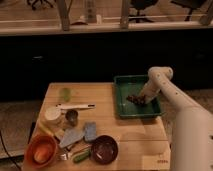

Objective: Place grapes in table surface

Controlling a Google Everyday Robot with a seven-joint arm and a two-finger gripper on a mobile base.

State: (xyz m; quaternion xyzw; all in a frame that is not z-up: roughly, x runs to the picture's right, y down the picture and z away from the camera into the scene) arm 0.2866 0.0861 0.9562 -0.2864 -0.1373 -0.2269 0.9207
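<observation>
The grapes [133,99], a small dark lumpy bunch, lie inside the green tray [131,113] at the back right of the table surface [117,127]. My white arm reaches down from the right into the tray. At its tip, my gripper [141,99] sits right against the bunch, shut on the grapes. The bunch still rests low in the tray.
On the left half stand a dark maroon bowl [104,149], an orange bowl [41,151], a green cup [65,94], a white cup [52,114], a metal can [72,117] and blue sponges [90,131]. A long white utensil [75,106] lies there too.
</observation>
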